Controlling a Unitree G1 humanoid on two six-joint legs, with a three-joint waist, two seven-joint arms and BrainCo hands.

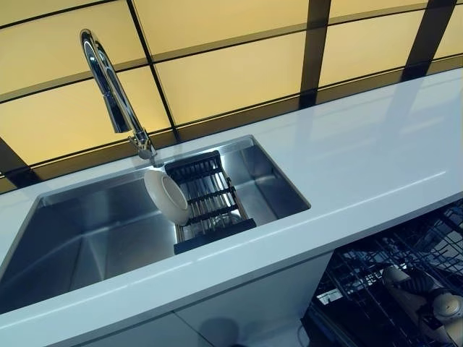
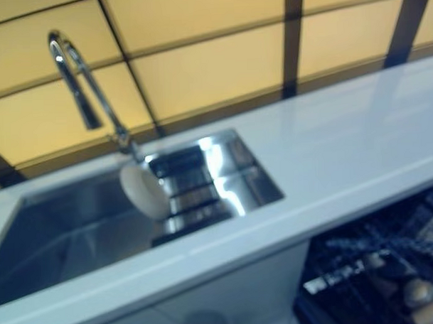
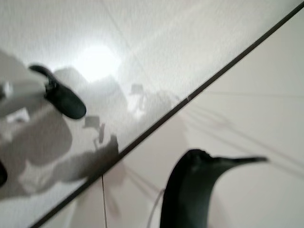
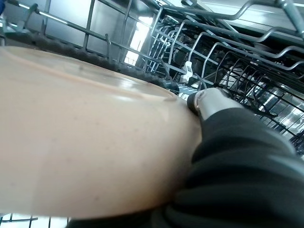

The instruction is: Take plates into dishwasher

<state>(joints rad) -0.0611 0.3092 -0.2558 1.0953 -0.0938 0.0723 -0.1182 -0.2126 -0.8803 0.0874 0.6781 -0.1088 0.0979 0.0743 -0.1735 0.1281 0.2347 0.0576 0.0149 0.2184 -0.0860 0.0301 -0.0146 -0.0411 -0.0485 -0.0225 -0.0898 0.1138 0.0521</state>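
Observation:
A white plate [image 1: 166, 196] stands on edge at the left end of a black drying rack [image 1: 213, 189] that spans the steel sink [image 1: 79, 238]. Below the counter at the lower right, my right hand [image 1: 425, 298] is down inside the open dishwasher's wire rack [image 1: 358, 285]. In the right wrist view a beige plate [image 4: 80, 137] fills most of the picture. My right hand [image 4: 237, 161] is shut on its rim, with the thumb lying on the edge. Rack tines [image 4: 209, 52] stand just behind the plate. My left hand [image 3: 59, 97] hangs relaxed and empty above the tiled floor.
A tall chrome faucet [image 1: 110, 83] arches over the back of the sink. The white counter [image 1: 376, 155] runs off to the right along a yellow tiled wall. White cabinet fronts [image 1: 239, 311] sit under the sink, left of the dishwasher.

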